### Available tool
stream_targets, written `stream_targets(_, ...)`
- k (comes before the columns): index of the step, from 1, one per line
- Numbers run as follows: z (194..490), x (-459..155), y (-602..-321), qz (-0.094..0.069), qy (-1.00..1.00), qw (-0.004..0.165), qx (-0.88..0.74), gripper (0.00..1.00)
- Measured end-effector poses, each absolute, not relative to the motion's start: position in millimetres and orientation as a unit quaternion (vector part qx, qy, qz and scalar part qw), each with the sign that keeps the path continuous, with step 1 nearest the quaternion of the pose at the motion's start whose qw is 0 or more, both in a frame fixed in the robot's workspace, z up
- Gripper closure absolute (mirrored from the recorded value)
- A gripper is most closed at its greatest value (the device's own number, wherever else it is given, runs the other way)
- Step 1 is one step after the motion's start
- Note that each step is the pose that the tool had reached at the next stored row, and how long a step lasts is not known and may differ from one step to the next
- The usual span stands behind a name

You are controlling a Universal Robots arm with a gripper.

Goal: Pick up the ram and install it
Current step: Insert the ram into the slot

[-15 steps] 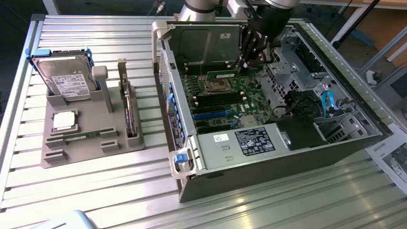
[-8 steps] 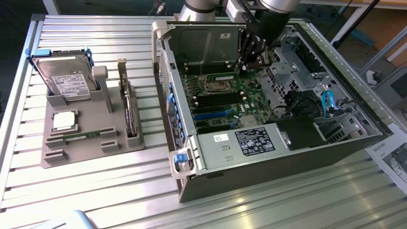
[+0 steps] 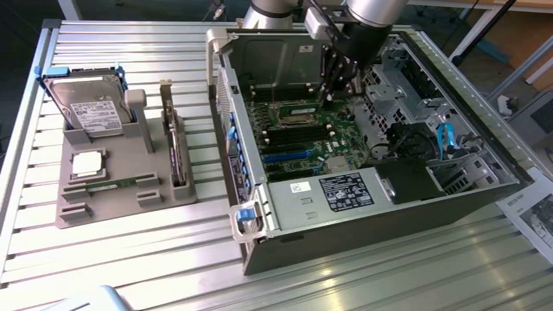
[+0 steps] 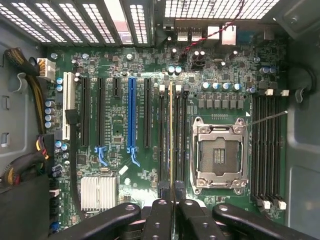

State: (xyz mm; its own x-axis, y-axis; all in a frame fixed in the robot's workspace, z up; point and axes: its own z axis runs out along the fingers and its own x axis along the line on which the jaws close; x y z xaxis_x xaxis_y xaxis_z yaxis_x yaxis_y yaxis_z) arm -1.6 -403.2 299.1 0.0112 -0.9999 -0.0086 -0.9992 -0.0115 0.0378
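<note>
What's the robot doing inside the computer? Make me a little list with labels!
hand: shut on the ram, inside the computer case
ram: edge-on, lined up along the memory slots beside the empty processor socket
gray tray: holds another ram stick, a hard drive, a silver processor chip

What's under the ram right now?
The ram, edge-on in the gripper, lies along the black memory slots beside the empty CPU socket. The slot directly beneath is covered by the ram itself, so seating can't be judged.
</note>
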Motion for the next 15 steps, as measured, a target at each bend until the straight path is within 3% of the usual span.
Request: stream_targets(15,273.7,-1.5,-403.2,-0.016,-0.704,0.010,0.710,0.88)
